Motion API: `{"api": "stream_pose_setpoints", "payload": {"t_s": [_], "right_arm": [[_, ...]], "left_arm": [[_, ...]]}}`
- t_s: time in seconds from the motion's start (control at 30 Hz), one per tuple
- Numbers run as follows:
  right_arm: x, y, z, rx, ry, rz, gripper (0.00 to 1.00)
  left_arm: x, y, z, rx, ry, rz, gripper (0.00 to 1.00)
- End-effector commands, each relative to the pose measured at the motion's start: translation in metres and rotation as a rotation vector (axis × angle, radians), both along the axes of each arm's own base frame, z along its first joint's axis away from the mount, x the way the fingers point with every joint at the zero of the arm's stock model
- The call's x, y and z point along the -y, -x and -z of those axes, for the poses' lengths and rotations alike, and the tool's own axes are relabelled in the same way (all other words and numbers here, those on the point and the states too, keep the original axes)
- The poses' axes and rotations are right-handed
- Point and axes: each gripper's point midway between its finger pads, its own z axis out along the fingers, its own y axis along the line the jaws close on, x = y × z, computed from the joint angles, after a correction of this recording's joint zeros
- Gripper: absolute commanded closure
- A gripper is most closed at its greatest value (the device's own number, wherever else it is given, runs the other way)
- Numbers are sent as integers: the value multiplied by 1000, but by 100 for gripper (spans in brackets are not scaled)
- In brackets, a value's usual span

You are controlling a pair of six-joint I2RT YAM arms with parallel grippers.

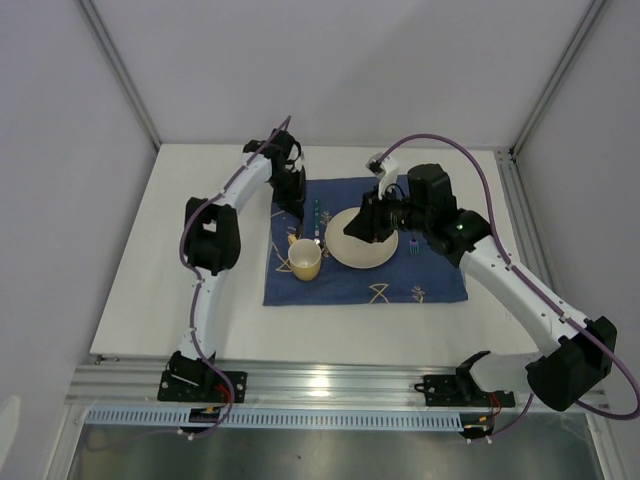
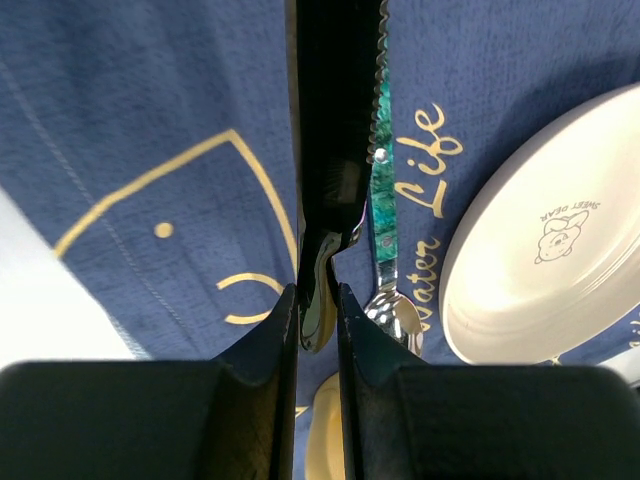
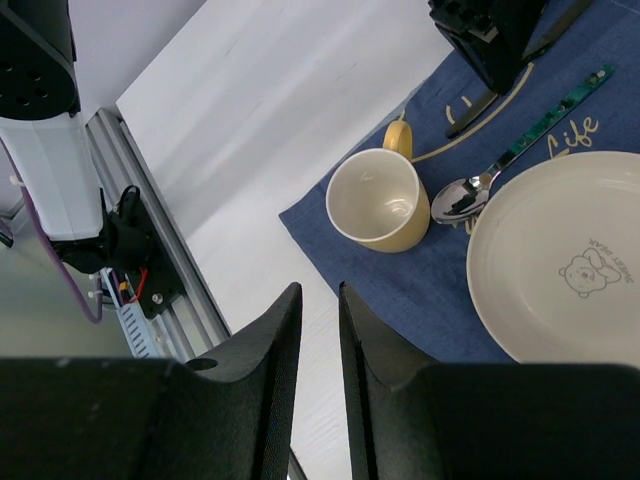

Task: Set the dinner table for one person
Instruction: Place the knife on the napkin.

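Observation:
The white dinner table (image 1: 200,200) carries a dark blue cloth (image 1: 360,285). On the cloth are a cream plate (image 1: 362,252), a yellow mug (image 1: 304,261) to its left, and a green-handled spoon (image 1: 317,222) between them. My left gripper (image 2: 318,300) is shut on a dark knife (image 2: 335,120) with a serrated edge, held low over the cloth just left of the spoon (image 2: 385,250). My right gripper (image 3: 320,300) hovers above the plate (image 3: 560,260) and mug (image 3: 377,200). Its jaws are nearly together with nothing between them.
A small utensil (image 1: 413,245) lies right of the plate, mostly hidden by the right arm. Silver frame rails (image 1: 330,385) edge the table's near side. White walls and corner posts enclose the back and sides.

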Motion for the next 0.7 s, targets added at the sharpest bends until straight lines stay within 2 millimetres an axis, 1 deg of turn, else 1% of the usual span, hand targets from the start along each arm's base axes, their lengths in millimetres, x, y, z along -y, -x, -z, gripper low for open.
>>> {"api": "stream_pose_setpoints", "payload": {"t_s": [0.0, 0.3, 0.57, 0.67], "right_arm": [[4, 3, -17, 56, -24, -2, 75], [7, 4, -16, 61, -13, 1, 75], [7, 3, -15, 59, -9, 5, 75], [7, 3, -15, 61, -8, 4, 75]], "left_arm": [[12, 0, 0, 8, 31, 3, 100], [6, 4, 11, -7, -2, -4, 100], [2, 4, 13, 0, -23, -12, 100], [-1, 2, 11, 14, -36, -12, 100]]}}
